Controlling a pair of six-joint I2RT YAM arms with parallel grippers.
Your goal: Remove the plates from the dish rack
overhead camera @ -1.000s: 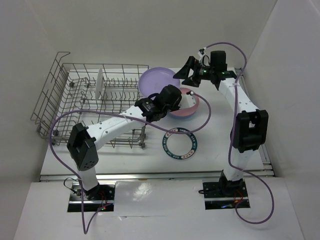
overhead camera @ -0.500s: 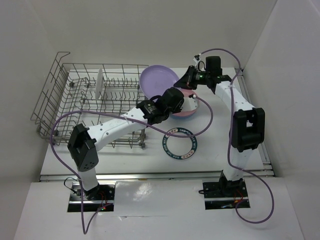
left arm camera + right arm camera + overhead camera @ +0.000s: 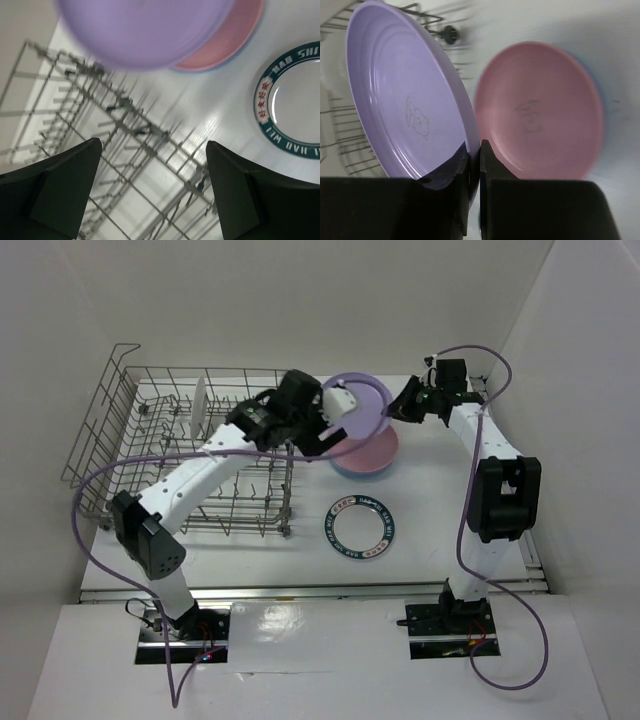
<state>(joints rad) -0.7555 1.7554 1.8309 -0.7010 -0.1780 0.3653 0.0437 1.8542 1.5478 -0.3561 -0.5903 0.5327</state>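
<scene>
The dish rack [image 3: 210, 371] is seen beneath the left gripper [image 3: 152, 175], spread wide and empty. The lavender plate [image 3: 405, 100] — judged light, stiff, slick — is pinched by its rim in the right gripper [image 3: 474, 155], where a deep bite is advised.

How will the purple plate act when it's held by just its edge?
Probably stiff: the purple plate holds its round shape though the right pincer pinches only its rim. It looks smooth and glossy, so it might slip or swing in that thin grip. Held tilted, it could tip onto the pink plate if released.
</scene>
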